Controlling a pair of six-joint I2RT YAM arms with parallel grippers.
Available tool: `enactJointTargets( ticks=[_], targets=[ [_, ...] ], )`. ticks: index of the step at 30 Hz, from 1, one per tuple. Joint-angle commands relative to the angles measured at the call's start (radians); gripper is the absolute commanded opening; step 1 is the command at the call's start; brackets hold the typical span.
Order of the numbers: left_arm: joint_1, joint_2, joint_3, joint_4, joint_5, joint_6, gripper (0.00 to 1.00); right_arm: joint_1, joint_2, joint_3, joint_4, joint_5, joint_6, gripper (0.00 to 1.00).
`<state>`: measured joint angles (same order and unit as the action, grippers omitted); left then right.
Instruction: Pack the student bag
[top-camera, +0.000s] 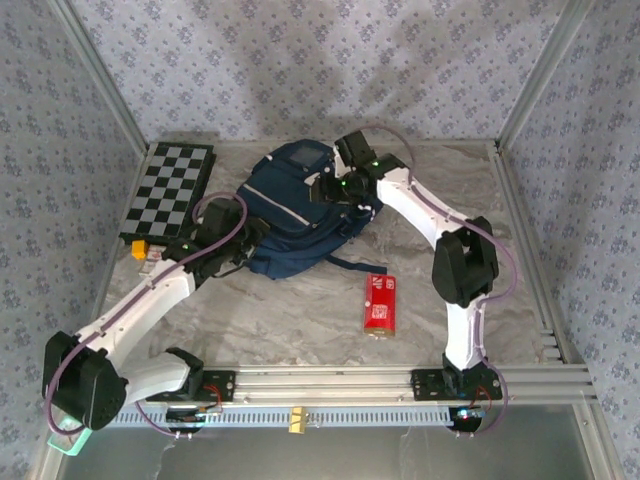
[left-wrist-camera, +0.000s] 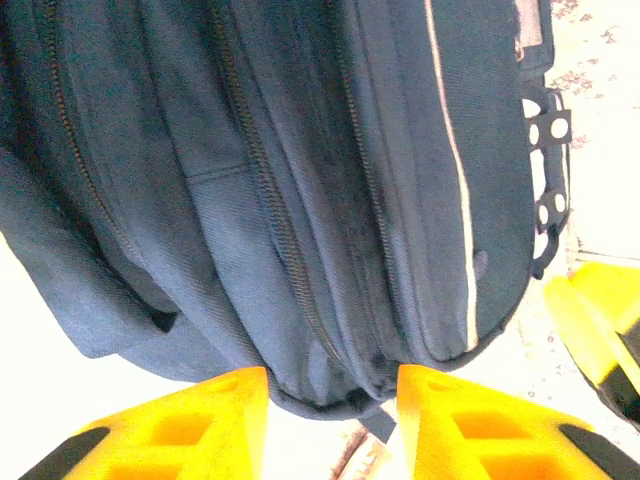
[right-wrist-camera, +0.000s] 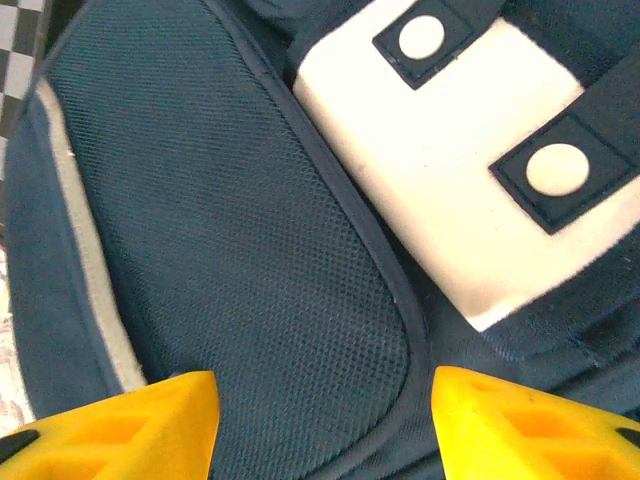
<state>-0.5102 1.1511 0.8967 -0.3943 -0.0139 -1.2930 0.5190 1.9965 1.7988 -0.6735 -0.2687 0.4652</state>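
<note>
The student bag, a navy backpack with a white trim stripe, lies flat in the middle of the table. My left gripper is at its lower left edge. In the left wrist view this gripper is open, and the bag's zipped bottom edge sits just ahead of the gap between the yellow fingertips without being pinched. My right gripper hovers over the bag's upper right part. In the right wrist view it is open above the bag's dark mesh panel, beside the white front patch.
A red box lies on the table right of the bag, nearer the front. A checkerboard rests at the back left, with a small orange item at its near corner. Metal rails run along the front edge.
</note>
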Motion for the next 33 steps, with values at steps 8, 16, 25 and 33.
enactJointTargets(
  ticks=[8,16,25,33],
  targets=[
    [0.001,0.191,0.163,0.029,0.025,0.138,0.49,-0.008,0.160,0.162,-0.109,-0.055,-0.029,0.56],
    [0.008,0.274,0.200,-0.010,-0.044,0.188,0.61,-0.016,0.122,0.141,-0.072,-0.083,-0.016,0.05],
    [0.008,0.373,0.278,0.100,-0.062,0.335,0.78,-0.061,-0.088,-0.035,0.118,-0.044,0.123,0.00],
    [-0.036,0.346,0.347,0.042,-0.086,0.449,0.96,-0.076,-0.255,-0.215,0.225,0.078,0.302,0.00]
  ],
)
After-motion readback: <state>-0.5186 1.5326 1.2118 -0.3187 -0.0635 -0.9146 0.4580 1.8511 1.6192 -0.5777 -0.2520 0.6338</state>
